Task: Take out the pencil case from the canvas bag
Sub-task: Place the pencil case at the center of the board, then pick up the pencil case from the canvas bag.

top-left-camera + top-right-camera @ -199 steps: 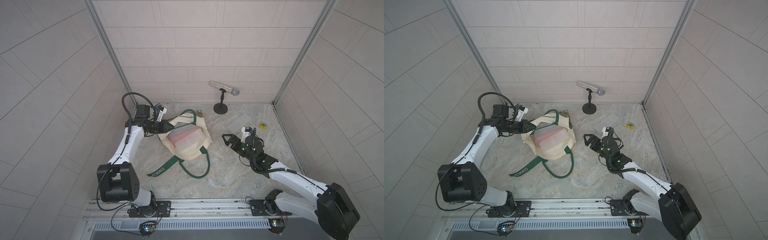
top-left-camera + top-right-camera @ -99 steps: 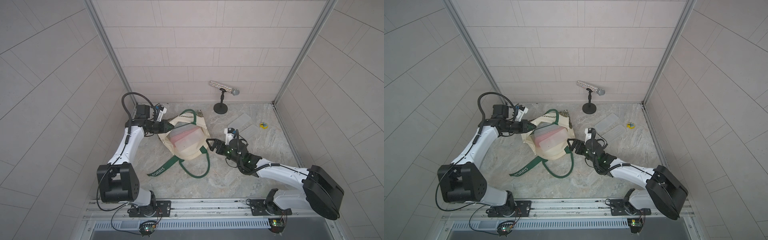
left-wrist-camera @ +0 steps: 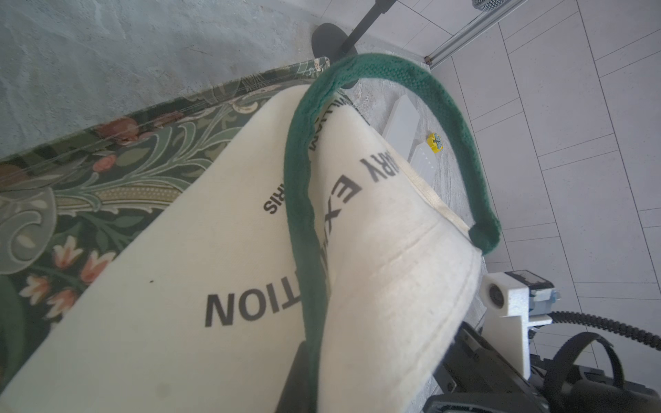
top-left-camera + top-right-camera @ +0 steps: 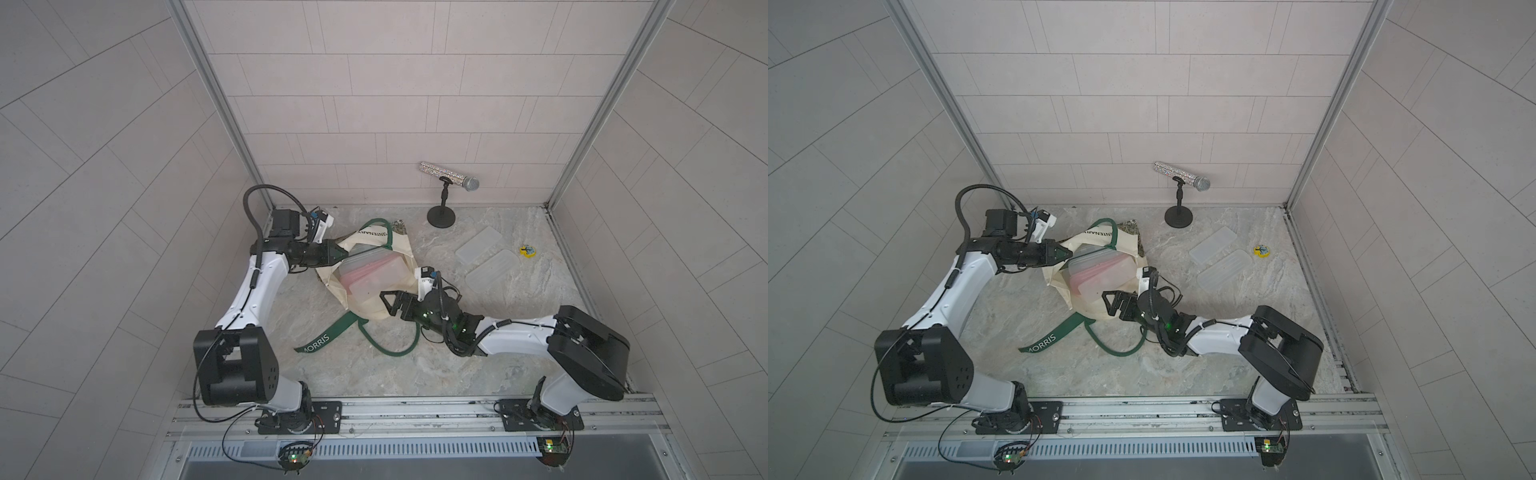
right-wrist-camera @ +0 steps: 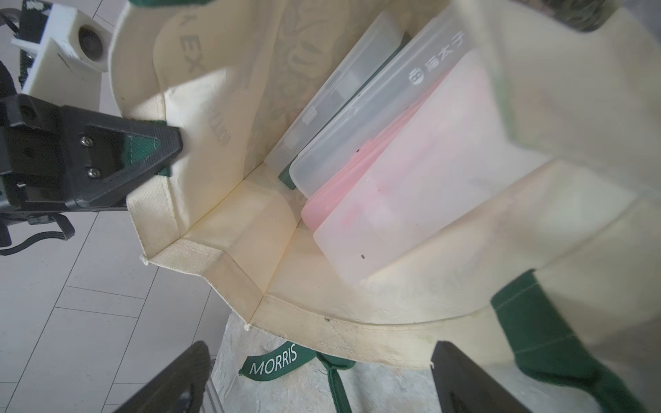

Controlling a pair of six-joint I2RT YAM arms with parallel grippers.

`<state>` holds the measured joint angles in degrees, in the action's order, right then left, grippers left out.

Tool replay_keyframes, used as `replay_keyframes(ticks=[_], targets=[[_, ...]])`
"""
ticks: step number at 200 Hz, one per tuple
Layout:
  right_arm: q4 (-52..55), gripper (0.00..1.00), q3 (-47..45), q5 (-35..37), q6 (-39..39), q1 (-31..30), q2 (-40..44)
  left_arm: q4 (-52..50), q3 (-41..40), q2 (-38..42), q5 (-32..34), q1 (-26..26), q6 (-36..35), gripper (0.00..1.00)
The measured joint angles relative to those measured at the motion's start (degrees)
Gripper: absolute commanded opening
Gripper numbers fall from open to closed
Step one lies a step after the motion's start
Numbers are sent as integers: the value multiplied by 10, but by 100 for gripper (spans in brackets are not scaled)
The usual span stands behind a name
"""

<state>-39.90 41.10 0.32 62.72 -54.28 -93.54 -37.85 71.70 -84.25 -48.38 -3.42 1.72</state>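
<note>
The cream canvas bag (image 4: 368,308) (image 4: 1090,308) lies on the marble floor with its mouth held open. My left gripper (image 4: 338,254) (image 4: 1065,253) is shut on the rim where a green handle is sewn on, which shows in the right wrist view (image 5: 157,150). Several flat pencil cases are stacked inside: a frosted white one (image 5: 411,200) in front, a pink one (image 5: 322,203) behind it, then a clear one with white lettering (image 5: 375,118). My right gripper (image 4: 390,301) (image 4: 1113,301) (image 5: 320,348) is open at the bag's near rim, with nothing between its fingers.
A glittery microphone (image 4: 449,174) on a black stand is at the back. Two translucent cases (image 4: 478,245) (image 4: 492,270) and a small yellow object (image 4: 528,250) lie on the floor to the right. The green "MORRIS" strap (image 4: 318,343) trails in front of the bag. Tiled walls enclose three sides.
My right arm has swung left from mid-floor to the bag's mouth, with its gripper still open. The left arm and the bag have not moved.
</note>
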Motion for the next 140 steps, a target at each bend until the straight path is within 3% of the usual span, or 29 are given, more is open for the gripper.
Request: replay_keyframes(ticks=[54, 140], targets=[[-71, 100, 24, 5, 57, -9, -97, 0, -1, 2, 0, 0, 0, 0], [-68, 98, 115, 31, 138, -12, -192, 2, -2, 4, 2, 0, 2, 0]])
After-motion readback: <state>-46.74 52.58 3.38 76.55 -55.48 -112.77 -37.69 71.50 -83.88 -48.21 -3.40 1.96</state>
